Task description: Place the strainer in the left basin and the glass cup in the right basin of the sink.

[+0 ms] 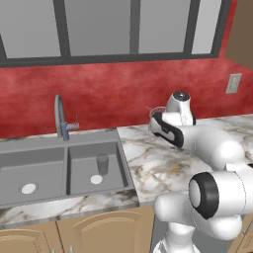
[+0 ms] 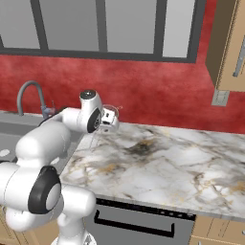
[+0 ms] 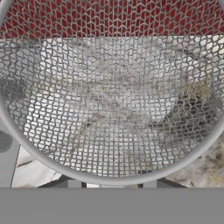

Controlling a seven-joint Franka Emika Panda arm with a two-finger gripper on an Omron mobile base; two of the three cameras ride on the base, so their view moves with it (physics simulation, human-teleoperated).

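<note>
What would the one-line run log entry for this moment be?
glass cup: in right basin | strainer: held by gripper over counter | left basin: pending

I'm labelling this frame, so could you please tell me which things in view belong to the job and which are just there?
Job:
- strainer, close in front of the tool, above the counter
- cup, upright in the right basin
- left basin

Just there:
- faucet
- counter
- wall outlet
- window
</note>
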